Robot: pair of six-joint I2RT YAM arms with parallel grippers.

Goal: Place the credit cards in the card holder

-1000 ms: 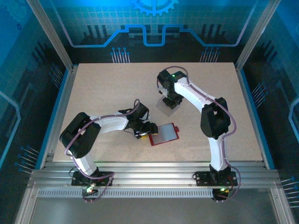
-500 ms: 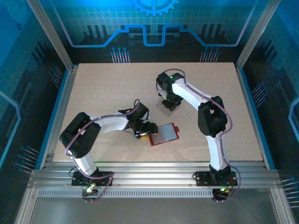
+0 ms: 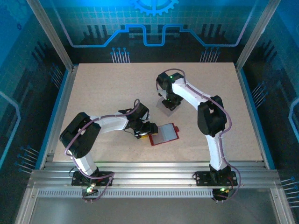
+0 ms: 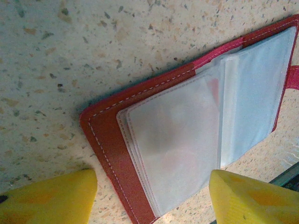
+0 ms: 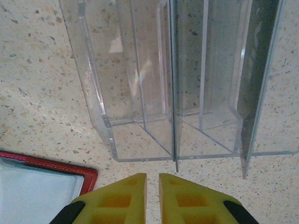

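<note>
Change: the right arm's elbow sits slightly further left than a second ago, its wrist tucked closer over the box; the left arm and the card holder lie as they did.
Left arm: reaches rightward from its base, low over the table.
Left fingers: spread wide, one yellow tip on each side of the card holder's near corner, gripping nothing.
Card holder: lies open and flat on the table, roughly mid-table, just right of the left fingers, with the red cover underneath and the pale clear pockets facing up.
Right fingers: drawn almost together with a thin slit between them and nothing in it, just short of the box's front wall.
Clear plastic box: rests on the table beyond the card holder, divided into slots.
Dark strip: stands in the right-hand slot; I cannot tell whether it is a credit card.
</note>
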